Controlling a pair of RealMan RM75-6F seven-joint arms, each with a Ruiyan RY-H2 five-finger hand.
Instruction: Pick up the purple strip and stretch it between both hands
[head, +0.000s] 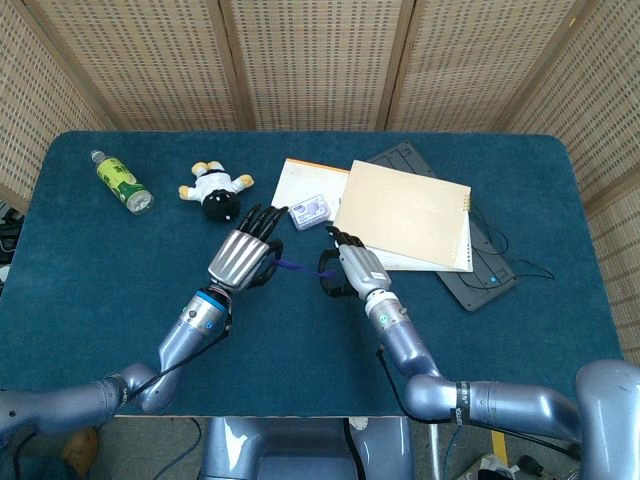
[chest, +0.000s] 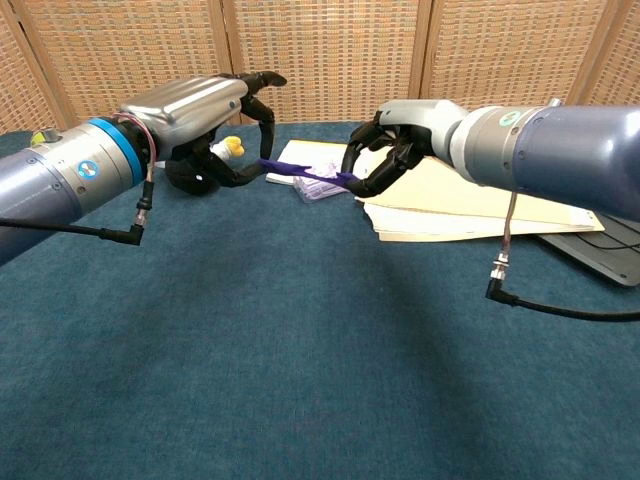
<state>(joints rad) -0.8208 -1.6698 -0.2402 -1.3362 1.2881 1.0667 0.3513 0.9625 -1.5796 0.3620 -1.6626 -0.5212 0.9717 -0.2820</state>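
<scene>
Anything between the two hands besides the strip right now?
No. Only the purple strip spans from left hand to right hand, above bare table, clearest in the chest view.

You will find no legible text: the label on the bottle (head: 122, 181) far left is too small to read.
</scene>
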